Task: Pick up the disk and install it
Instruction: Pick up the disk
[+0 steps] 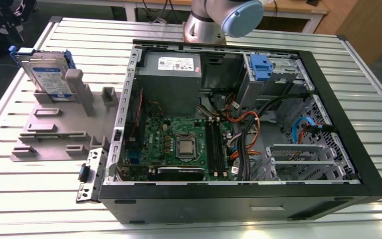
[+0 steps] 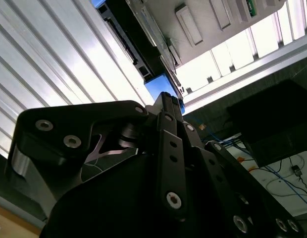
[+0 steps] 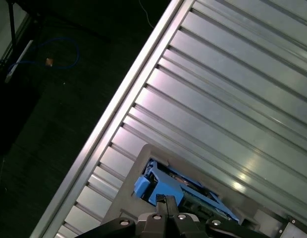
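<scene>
The disk (image 1: pixel 47 74), silver with a white-and-blue label and blue carrier rails, stands upright in the grey slotted stand (image 1: pixel 51 124) at the exterior view's left. My gripper (image 1: pixel 5 24) hangs above and just behind the disk's top edge, not touching it. In the first wrist view the disk's blue rail (image 3: pixel 146 186) lies directly beyond my gripper (image 3: pixel 166 204). The second wrist view shows the same blue rail (image 2: pixel 158 89) past the gripper's black linkage (image 2: pixel 168 148).
An open computer case (image 1: pixel 324 89) lies on the grooved aluminium table (image 1: pixel 32 199), to the exterior view's right of the stand. A blue carrier (image 1: pixel 260 67) sits in its drive bay, and cables (image 1: pixel 244 124) cross the motherboard. The arm's base (image 1: pixel 221 20) stands behind the case.
</scene>
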{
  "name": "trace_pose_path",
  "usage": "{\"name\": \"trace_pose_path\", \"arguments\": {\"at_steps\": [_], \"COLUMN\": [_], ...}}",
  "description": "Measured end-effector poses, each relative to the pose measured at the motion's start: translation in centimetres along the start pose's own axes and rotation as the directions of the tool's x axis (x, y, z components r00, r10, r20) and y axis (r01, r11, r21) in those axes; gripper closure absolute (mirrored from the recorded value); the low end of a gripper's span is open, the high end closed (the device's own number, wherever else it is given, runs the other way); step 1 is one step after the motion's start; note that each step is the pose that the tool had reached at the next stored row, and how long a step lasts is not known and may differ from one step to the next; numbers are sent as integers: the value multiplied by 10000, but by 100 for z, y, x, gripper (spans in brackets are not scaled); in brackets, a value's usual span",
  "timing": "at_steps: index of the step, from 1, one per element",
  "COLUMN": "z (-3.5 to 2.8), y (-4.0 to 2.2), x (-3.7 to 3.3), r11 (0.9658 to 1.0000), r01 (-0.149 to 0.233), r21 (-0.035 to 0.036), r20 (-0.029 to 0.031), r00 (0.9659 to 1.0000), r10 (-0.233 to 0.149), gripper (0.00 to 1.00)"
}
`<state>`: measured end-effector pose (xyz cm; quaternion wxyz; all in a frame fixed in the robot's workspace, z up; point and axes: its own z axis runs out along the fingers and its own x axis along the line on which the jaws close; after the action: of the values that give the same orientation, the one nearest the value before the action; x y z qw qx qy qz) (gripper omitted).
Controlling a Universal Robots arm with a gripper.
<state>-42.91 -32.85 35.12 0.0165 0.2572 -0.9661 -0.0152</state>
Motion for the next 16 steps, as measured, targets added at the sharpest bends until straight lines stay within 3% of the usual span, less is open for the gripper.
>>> {"name": "trace_pose_path", "arguments": {"at_steps": [16], "z": [0], "y": [0], "x": [0], "r11": [10000], "r01": [4], "r21": [0], "r20": [0], "r00": [10000], "r10": [-4], "gripper": [89]}}
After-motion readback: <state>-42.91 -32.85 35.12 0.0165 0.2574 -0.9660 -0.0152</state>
